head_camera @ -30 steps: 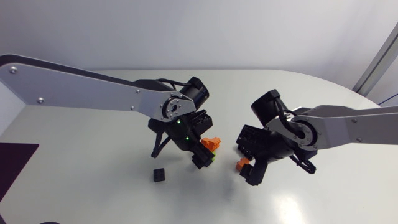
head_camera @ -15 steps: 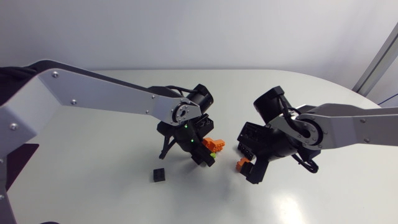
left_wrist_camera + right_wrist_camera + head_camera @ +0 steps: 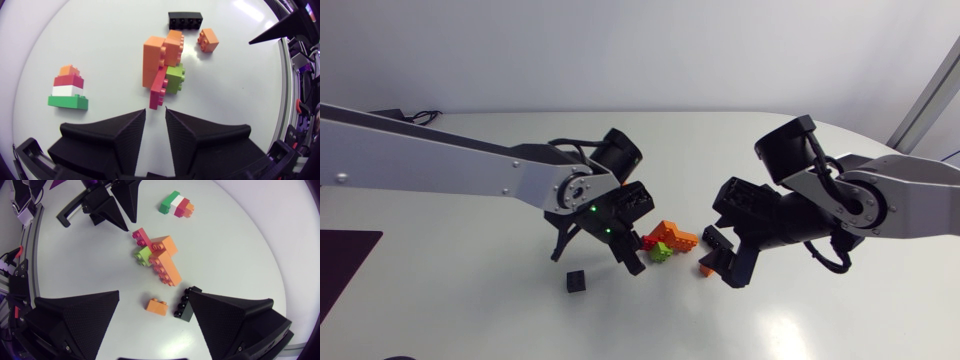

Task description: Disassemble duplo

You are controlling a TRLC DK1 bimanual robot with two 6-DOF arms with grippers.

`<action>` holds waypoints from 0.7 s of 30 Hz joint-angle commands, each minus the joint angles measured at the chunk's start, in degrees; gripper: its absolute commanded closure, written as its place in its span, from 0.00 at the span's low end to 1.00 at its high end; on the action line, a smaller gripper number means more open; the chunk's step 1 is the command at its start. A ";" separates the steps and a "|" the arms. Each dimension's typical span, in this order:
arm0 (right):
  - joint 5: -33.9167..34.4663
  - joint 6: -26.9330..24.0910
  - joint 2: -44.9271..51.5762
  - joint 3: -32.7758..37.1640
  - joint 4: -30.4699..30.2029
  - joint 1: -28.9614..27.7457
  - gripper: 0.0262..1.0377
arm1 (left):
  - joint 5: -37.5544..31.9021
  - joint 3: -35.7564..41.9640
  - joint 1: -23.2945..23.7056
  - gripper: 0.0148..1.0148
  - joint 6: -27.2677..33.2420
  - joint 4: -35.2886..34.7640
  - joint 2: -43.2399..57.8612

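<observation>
Released since the frame 0.5 s earlier, the Duplo cluster (image 3: 670,238) is now seen lying on the table (image 3: 470,300), no longer carried by the left gripper (image 3: 155,112). That gripper has been drawn back, and its 2 fingers are kept only a narrow gap apart with nothing between them. The small orange brick (image 3: 156,306) has likewise been let go by the right gripper (image 3: 154,292), whose fingers are now spread wide.

The cluster is made up of 4 pieces: 2 orange bricks, 1 long and 1 squarer, with a lime green brick and a red brick attached at the end nearer the left gripper. It is placed between the 2 grippers, the red brick lying just ahead of the left fingertips.

From the right wrist, the small orange brick is seen flat on the table in the gap between the open fingers, apart from the cluster. A black brick (image 3: 184,304) is found beside it, right against the tip of 1 finger; whether the 2 touch cannot be told.

From the left wrist, a 4-layer stack (image 3: 69,90) is seen standing well apart from the cluster, built of orange on red on white on green. A small black block (image 3: 576,282) is seen alone on the table near the left gripper, on the side away from the cluster.
</observation>
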 commanded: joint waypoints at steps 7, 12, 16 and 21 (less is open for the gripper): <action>-1.46 -1.42 2.81 -0.87 2.70 -0.26 0.04 | 3.27 -1.38 2.40 0.64 4.46 2.45 -3.74; -1.46 -1.60 2.02 -2.10 2.79 -0.17 0.04 | 5.03 -1.38 1.52 0.39 4.72 3.42 -1.02; -1.46 -1.95 1.41 -3.24 2.70 -0.78 0.04 | 6.43 0.03 1.60 0.39 5.34 3.42 1.18; -1.90 -2.04 0.62 -3.42 2.61 -0.87 0.04 | 7.58 0.91 1.08 0.40 6.39 3.42 2.59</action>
